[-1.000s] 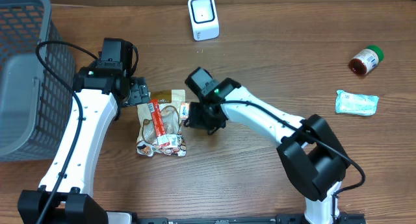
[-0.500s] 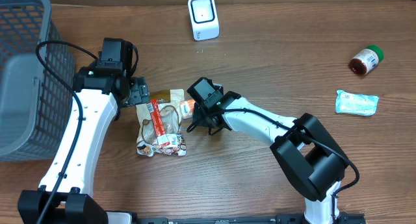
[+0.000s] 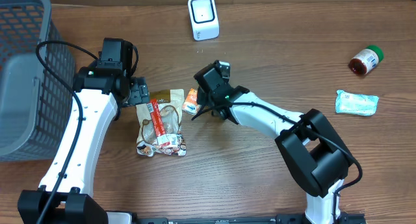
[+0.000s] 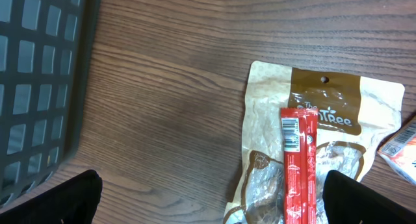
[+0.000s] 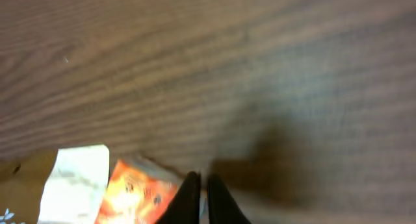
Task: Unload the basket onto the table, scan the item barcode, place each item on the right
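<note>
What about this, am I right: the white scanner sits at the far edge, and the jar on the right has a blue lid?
Not quite: in the overhead view the jar has a green lid, not blue. The white scanner does sit at the far edge.

The wooden table (image 3: 292,49) carries a grey basket (image 3: 26,68), white scanner (image 3: 203,17), brown pouch (image 3: 170,115), orange packet (image 3: 190,100), pale sachet (image 3: 356,102) and perhaps a jar (image 3: 366,60).
</note>
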Controlling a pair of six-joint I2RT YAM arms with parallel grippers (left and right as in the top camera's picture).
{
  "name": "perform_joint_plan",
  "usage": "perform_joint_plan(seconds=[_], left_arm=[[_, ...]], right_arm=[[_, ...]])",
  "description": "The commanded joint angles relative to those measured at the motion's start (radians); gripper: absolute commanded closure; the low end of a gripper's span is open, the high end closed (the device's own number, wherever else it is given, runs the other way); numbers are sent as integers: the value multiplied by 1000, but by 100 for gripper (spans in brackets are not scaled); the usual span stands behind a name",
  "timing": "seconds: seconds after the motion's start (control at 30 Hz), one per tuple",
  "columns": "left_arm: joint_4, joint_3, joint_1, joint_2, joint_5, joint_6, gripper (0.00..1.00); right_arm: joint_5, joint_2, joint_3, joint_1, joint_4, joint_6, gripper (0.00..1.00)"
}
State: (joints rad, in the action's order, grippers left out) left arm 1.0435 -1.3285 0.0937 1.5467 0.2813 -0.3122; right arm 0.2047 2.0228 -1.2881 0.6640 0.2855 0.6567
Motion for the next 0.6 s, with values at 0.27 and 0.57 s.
perform_joint_plan(seconds=[0.27,0.57], left_arm=[[-2,-2,4,3,7,1,0],[-2,-2,5,3,7,1,0]], right_arm=[[-371,-139,-103,-89,149,-149,67],[-423,-87,-74,-17,133,-24,57]])
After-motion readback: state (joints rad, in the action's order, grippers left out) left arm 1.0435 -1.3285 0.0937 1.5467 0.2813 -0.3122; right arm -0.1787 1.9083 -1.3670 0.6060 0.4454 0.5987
